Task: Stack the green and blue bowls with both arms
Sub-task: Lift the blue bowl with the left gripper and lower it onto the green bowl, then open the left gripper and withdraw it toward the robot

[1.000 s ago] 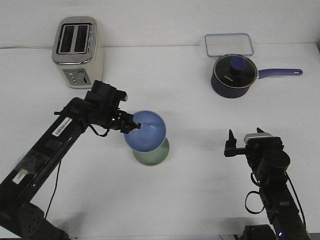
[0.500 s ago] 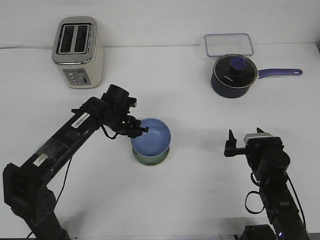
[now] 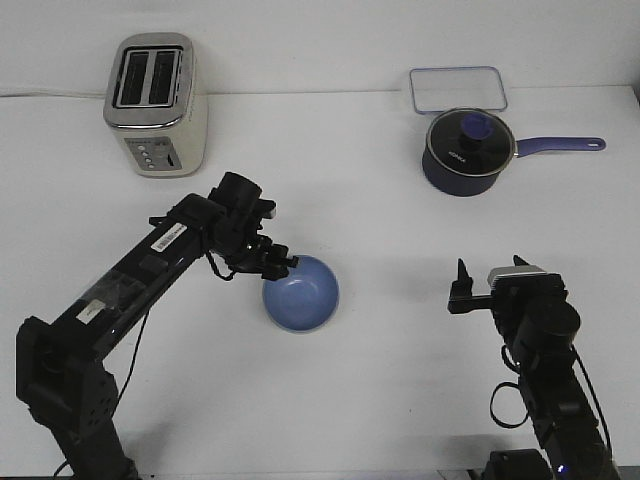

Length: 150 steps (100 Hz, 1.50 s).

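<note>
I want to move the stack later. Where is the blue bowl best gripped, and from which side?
Probably at the thin rim of the blue bowl, from above: it sits upright and open, so one finger goes inside, one outside. The right side is free; the left gripper is at the far-left rim.

Left arm (image 3: pixel 150 262) stretched forward, gripper (image 3: pixel 283 263) low; right gripper (image 3: pixel 490 282) raised, parted

You have one blue bowl (image 3: pixel 301 294) at the table's centre; no second bowl shows as a separate thing in this view. Count two black arms: the left arm (image 3: pixel 140 275) at eight o'clock and the right arm (image 3: pixel 540 350) at five o'clock. There is one toaster (image 3: pixel 156 104) at eleven o'clock, one navy saucepan (image 3: pixel 468 150) at one o'clock, and one clear rectangular container (image 3: pixel 457 88) just behind it.
</note>
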Motion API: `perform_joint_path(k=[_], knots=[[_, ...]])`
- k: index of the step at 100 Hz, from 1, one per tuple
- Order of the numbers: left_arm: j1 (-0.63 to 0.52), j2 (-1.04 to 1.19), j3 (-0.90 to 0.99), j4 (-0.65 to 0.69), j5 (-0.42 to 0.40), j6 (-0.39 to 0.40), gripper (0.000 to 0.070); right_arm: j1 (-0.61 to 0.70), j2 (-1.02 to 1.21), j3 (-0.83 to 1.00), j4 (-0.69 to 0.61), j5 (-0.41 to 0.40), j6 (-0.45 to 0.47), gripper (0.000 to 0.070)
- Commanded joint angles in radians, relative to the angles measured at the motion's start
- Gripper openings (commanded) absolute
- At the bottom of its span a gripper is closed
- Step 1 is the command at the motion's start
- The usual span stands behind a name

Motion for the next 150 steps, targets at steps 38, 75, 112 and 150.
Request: perform_joint_path(k=[38, 75, 112, 150], knots=[[0.031, -0.072, 0.040, 0.035, 0.004, 0.039, 0.0394, 0.002, -0.001, 0.011, 0.011, 0.000, 0.010, 0.0657], [0.215, -0.388, 0.032, 0.069, -0.155, 0.101, 0.0395, 0.002, -0.001, 0.011, 0.012, 0.000, 0.010, 0.0657], [0.296, -0.734, -0.317, 0.364, -0.206, 0.103, 0.0405, 0.002, -0.001, 0.011, 0.012, 0.000, 0.010, 0.0657], [0.296, -1.083, -0.975, 0.835, -0.290, 0.039, 0.0585, 0.002, 0.000, 0.011, 0.014, 0.001, 0.010, 0.0657]])
